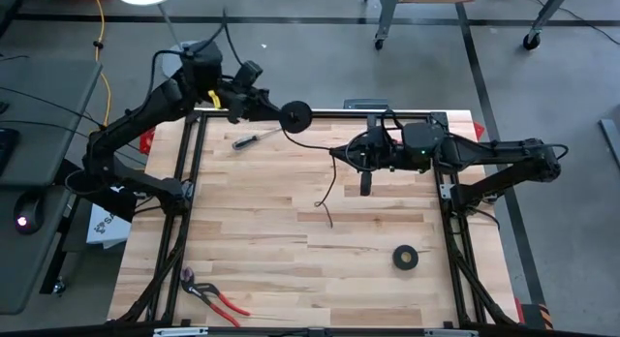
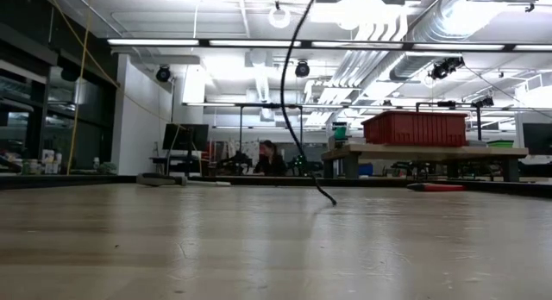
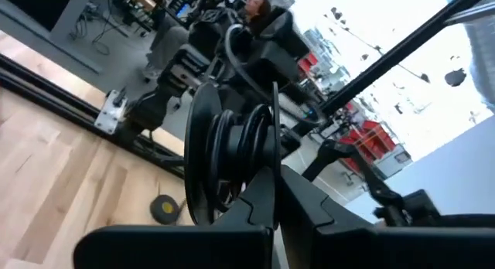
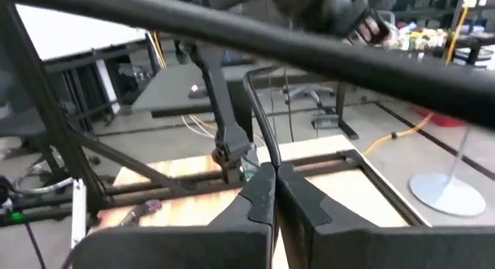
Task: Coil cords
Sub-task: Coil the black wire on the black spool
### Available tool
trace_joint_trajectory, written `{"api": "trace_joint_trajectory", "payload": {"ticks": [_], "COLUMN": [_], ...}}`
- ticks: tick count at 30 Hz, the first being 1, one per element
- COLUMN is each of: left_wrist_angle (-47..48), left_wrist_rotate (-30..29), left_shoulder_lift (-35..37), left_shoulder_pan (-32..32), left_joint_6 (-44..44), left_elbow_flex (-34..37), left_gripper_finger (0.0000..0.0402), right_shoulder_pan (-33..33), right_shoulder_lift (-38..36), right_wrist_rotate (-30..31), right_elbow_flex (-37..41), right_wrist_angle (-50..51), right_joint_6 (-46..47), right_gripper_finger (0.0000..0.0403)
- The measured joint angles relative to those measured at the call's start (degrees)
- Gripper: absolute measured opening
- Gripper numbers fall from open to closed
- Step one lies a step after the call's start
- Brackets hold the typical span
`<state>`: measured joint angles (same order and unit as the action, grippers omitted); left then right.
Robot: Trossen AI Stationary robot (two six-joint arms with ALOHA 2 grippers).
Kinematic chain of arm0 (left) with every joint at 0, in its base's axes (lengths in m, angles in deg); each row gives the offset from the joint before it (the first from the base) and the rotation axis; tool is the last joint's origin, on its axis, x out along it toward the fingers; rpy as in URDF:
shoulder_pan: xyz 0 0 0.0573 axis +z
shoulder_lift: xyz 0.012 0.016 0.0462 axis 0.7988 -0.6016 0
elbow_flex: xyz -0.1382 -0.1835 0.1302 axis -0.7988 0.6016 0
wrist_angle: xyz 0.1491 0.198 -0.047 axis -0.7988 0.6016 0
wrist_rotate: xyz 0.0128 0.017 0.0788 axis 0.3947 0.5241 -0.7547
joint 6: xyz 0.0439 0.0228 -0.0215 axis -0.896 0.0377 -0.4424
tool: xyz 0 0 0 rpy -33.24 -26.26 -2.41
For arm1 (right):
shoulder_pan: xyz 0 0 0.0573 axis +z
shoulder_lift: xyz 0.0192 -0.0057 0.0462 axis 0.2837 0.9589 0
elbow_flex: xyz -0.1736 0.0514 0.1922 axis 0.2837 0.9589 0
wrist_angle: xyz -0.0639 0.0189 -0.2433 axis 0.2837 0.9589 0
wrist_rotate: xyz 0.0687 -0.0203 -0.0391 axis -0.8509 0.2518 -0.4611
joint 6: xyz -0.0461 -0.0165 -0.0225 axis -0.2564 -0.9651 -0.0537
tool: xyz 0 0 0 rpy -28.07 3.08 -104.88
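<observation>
The cords show as one thin black cable. Part of it is wound into a small coil (image 1: 295, 114), seen close up as several loops (image 3: 232, 145). My left gripper (image 1: 278, 111) is shut on the black spool that holds that coil, above the table's far left. From the coil a strand (image 1: 318, 138) runs to my right gripper (image 1: 344, 153), which is shut on it over the far middle. Below that gripper the tail (image 1: 332, 197) hangs down, and its tip (image 2: 332, 201) touches the wooden table (image 1: 291, 269). My left gripper pinches one side disc of the spool between its two fingers, at the rim. The fingers come in roughly level from the table's left. The coil stands on edge, lifted clear of the table. My right gripper pinches a single strand of the cable (image 4: 267, 149) between its fingertips, coming in level from the table's right. The strand rises out of the fingers and bends away toward the coil. The tail hangs slack below.
A screwdriver (image 1: 247, 140) lies at the far left of the table. A black tape roll (image 1: 405, 258) lies near right, and red-handled pliers (image 1: 215, 296) lie near left. Black frame rails (image 1: 189, 182) border the board. A yellow cable (image 1: 100, 46) lies on the floor beyond.
</observation>
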<state>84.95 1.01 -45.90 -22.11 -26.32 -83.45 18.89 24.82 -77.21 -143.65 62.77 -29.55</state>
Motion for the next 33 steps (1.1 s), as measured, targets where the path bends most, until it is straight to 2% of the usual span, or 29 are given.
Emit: {"api": "trace_joint_trajectory", "payload": {"ticks": [4,10,18,24,29,33], "left_wrist_angle": [2.4,11.6,12.3,6.5,-0.7,-5.3], "left_wrist_rotate": [1.0,0.3,-1.9,-0.8,0.3,0.4], "left_shoulder_lift": [2.2,4.9,2.4,0.7,0.5,0.9], "left_shoulder_pan": [1.0,1.2,-2.1,-2.9,-2.9,-2.8], "left_joint_6": [0.7,-2.2,-3.1,-2.8,-2.8,-2.8], "left_elbow_flex": [-0.3,-0.3,-0.3,-0.3,-0.3,-0.3], "left_gripper_finger": [0.0000,0.0000,0.0000,0.0000,0.0000,0.0000], "right_shoulder_pan": [0.0,-0.2,-0.5,-0.1,-0.4,-1.6], "right_shoulder_lift": [-2.1,-5.3,-5.4,-4.8,-1.1,2.8], "right_wrist_rotate": [0.2,2.2,2.9,2.2,4.1,0.5], "right_elbow_flex": [-0.1,-1.0,-1.1,-1.1,-1.1,-1.1], "right_wrist_angle": [-0.4,-0.5,-3.0,-0.8,-0.8,-2.0], "right_joint_6": [-0.4,-2.2,-1.2,0.9,1.2,1.8], "right_gripper_finger": [0.0000,0.0000,0.0000,0.0000,0.0003,0.0039]}}
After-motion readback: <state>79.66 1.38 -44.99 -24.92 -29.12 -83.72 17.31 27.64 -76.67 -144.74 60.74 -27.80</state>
